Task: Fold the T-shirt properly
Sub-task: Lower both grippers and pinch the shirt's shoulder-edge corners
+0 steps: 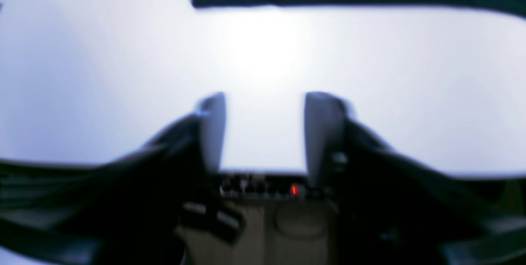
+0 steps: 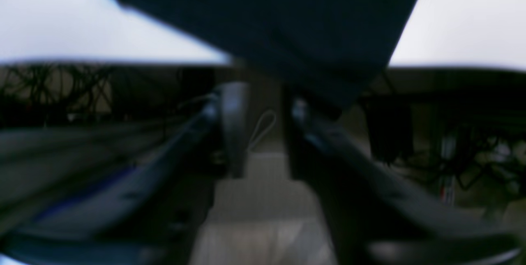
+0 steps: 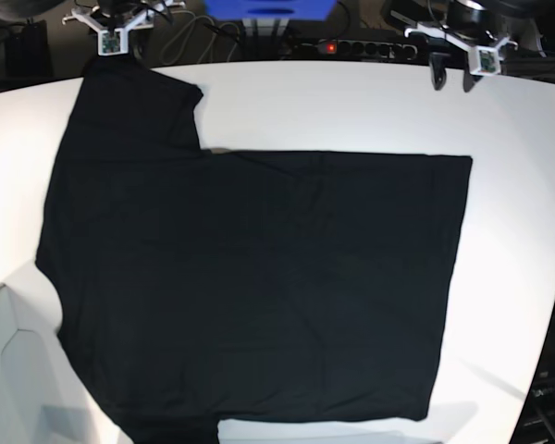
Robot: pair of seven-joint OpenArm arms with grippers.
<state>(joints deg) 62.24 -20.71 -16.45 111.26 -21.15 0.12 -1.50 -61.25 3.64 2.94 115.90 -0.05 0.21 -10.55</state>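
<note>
We see the T-shirt [image 3: 250, 287] as matt black cloth, soft and faintly creased, with no sheen. Under it the table [image 3: 518, 185] looks smooth and white, with a bright glare in the left wrist view. The left gripper [image 1: 265, 133] has smooth black fingers [image 1: 320, 133], apparently plastic.

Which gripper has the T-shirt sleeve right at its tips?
The right gripper: the T-shirt sleeve reaches its tips. The left gripper is over bare table.
</note>
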